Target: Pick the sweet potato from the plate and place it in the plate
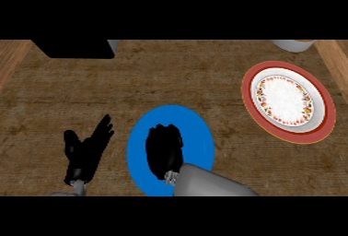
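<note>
Nearest you, at the counter's [41, 106] near edge, your left hand [83, 152] shows at the lower left. Its fingers are straight and spread, pointing up and away from you; it holds nothing and touches nothing that can be seen. It stands just beside the blue plate, off that plate's left rim, with bare counter between them.

Your right forearm [207, 182] comes in from the near edge, right of centre, and reaches leftward over the blue plate [197, 133]. Your right hand [163, 147] lies over the middle of that plate, back of the hand toward the camera, fingers bent downward toward the plate's surface. You cannot tell from this view whether those fingers are closed on anything: the hand hides whatever lies beneath it.

The sweet potato is not visible anywhere on the counter. If it sits on the blue plate it is wholly covered by your right hand; this cannot be confirmed.

Farther off, toward the counter's right edge, stands a second plate [319, 124] with a red rim and a white, patterned centre. Nothing lies on it. It is well apart from the blue plate.

At the far edge, a black box [71, 48] sits near the far-left corner, and a pale round object [293, 44], cut off by the view, sits near the far-right corner.
</note>
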Available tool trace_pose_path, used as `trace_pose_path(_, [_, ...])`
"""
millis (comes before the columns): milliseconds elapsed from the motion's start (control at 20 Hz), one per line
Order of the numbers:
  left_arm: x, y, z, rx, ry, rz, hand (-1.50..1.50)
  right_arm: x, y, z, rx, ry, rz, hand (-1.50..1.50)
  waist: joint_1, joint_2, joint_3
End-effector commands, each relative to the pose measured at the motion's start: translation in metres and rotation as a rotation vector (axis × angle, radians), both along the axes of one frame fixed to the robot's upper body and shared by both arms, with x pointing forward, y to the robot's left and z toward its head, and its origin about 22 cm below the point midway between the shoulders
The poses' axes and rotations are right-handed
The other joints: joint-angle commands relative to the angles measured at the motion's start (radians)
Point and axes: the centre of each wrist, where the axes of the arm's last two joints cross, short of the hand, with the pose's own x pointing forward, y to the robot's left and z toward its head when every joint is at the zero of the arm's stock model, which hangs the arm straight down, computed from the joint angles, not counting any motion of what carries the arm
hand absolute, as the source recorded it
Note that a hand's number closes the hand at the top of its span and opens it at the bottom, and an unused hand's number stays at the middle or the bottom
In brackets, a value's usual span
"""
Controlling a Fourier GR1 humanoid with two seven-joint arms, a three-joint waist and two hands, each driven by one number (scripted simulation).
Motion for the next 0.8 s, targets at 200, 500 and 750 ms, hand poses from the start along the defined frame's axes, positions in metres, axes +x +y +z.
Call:
trace_pose_path(200, [-0.001,0.0,0.0,-0.003,-0.015,0.015,0.0,0.068,-0.031,0.048,0.555,-0.211,-0.645,1.5,-0.024,0.01,0.007])
trace_pose_path(500, [0.006,-0.009,0.0,-0.02,-0.005,-0.012,0.0,0.092,-0.029,0.078,0.731,-0.548,-0.739,1.5,0.006,0.008,0.0])
trace_pose_path(750, [0.001,0.005,-0.002,-0.002,-0.002,-0.005,0.0,0.108,-0.045,0.088,0.854,-0.712,-0.838,1.5,0.0,0.005,0.0])
